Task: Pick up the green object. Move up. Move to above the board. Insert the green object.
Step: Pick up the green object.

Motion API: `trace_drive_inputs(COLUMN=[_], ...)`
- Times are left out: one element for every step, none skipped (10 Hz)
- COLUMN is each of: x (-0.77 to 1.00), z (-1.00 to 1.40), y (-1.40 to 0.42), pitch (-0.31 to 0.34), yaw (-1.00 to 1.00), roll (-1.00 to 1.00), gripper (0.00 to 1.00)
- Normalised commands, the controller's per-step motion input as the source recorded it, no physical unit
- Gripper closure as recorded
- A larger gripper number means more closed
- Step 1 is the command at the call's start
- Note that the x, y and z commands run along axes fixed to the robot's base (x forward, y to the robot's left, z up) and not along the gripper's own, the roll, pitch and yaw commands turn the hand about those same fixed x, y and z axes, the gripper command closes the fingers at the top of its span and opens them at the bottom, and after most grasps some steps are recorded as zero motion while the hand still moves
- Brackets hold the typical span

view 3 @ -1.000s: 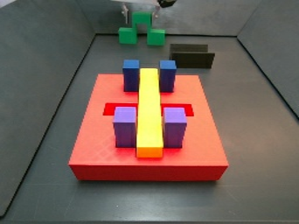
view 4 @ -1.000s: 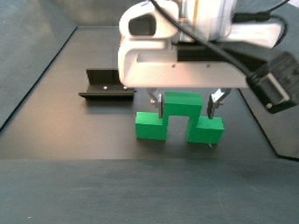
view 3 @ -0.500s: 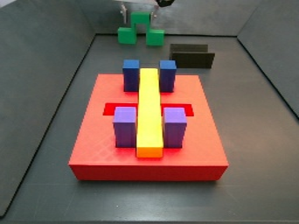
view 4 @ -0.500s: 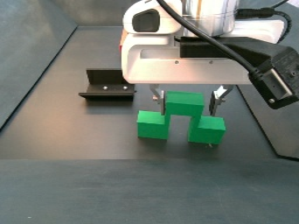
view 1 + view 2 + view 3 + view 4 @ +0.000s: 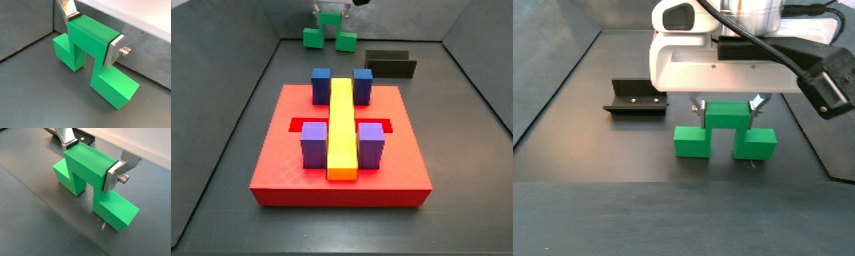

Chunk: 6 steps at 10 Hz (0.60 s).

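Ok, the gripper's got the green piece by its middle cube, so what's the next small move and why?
Probably keep lifting straight up. The gripper is clamped on the green object at the far end of the floor, and the board with its blue and purple cubes stands tall between.

A robot test cell in a lab is showing here: a bare dark floor (image 5: 225, 190) walled by grey panels is filling the frame, the bolted fixture (image 5: 636, 98) is standing at centre left, and the hand (image 5: 727, 104) is gripping the green object (image 5: 724, 130) near the toy-like board (image 5: 339, 150).
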Motion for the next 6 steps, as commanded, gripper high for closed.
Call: trace_drive_inputs(x=[0.00,0.00,0.00,0.00,0.00,0.00], z=[0.00,0.00,0.00,0.00,0.00,0.00], y=[0.00,0.00,0.00,0.00,0.00,0.00], pitch=[0.000,0.000,0.000,0.000,0.000,0.000], yaw=[0.00,0.00,0.00,0.00,0.00,0.00], roll=[0.00,0.00,0.00,0.00,0.00,0.00], gripper=[1.00,1.00,1.00,1.00,1.00,1.00])
